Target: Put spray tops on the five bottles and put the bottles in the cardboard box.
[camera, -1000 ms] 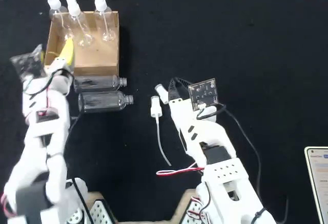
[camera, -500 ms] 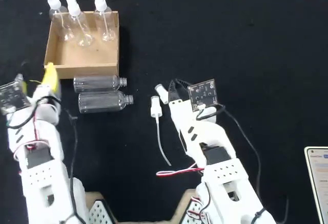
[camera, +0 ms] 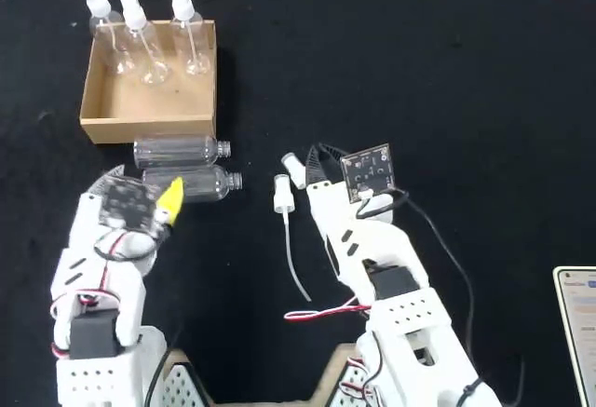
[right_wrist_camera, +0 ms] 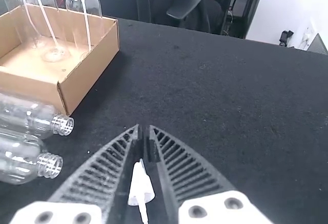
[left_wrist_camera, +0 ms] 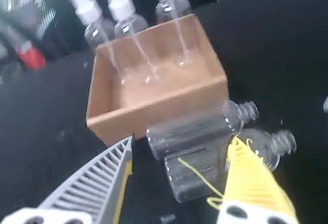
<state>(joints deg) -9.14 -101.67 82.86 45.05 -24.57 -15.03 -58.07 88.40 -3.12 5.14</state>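
Uncapped bottles, two and clear, lie side by side just below the cardboard box at upper left. The black table stretches wide to the right. Left gripper is spread by their bases. Right gripper is nearly pressed together above a spray top.

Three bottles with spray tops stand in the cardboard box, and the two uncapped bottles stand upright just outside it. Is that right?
Not quite. The two uncapped bottles lie on their sides just outside the cardboard box, as the high view shows. The three bottles with spray tops do stand in it.
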